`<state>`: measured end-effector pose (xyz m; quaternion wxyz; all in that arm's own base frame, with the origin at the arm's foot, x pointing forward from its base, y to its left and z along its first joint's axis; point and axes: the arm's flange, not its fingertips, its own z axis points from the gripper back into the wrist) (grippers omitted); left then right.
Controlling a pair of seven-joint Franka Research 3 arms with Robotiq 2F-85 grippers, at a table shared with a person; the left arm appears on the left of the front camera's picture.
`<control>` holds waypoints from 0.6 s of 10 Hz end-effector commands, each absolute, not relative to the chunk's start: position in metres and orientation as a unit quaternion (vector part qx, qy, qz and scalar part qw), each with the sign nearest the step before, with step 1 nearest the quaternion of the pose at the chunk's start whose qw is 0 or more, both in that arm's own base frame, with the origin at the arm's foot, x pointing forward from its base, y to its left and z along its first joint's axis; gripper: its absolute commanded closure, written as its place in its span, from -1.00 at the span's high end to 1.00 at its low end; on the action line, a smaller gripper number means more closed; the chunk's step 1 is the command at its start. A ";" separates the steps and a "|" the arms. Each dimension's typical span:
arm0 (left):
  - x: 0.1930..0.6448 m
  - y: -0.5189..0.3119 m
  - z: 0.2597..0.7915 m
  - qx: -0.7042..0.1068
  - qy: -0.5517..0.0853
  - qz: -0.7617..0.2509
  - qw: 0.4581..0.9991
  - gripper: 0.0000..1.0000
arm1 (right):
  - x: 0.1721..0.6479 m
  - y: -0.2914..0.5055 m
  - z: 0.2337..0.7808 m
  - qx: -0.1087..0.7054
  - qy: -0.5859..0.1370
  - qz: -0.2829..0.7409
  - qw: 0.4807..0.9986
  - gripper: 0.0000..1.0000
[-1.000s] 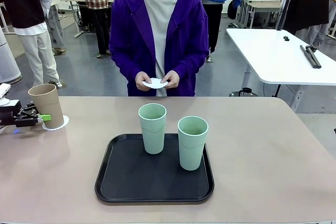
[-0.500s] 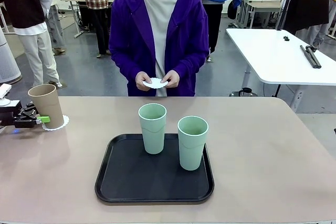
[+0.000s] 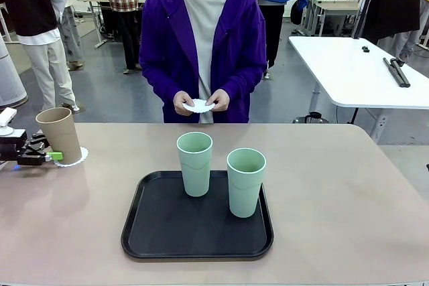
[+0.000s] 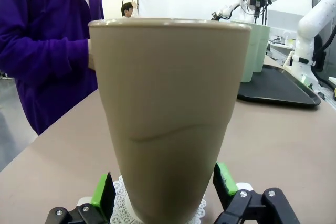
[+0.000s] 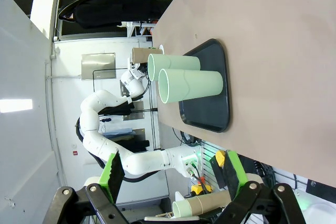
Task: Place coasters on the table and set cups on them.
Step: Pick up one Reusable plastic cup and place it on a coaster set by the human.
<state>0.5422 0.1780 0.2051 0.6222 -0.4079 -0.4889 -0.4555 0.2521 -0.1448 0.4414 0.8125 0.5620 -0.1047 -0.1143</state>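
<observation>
Front view shows the big tan table (image 3: 348,192) with a black tray (image 3: 167,226) holding two green cups (image 3: 194,165). The brown cup (image 3: 59,133) already stands on its coaster (image 3: 75,159) at the left end, with the left gripper (image 3: 48,149) spread wide at its foot, not squeezing; the right gripper (image 5: 170,174) is spread wide and holds nothing. Next, I think, the person's hands (image 3: 182,104) must lay down the second coaster (image 3: 198,106) so a green cup can go there.
</observation>
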 end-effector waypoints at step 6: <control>0.513 0.201 0.258 -0.357 -0.397 -0.472 0.701 1.00 | 0.254 -0.145 0.442 0.571 -0.109 -0.112 0.806 1.00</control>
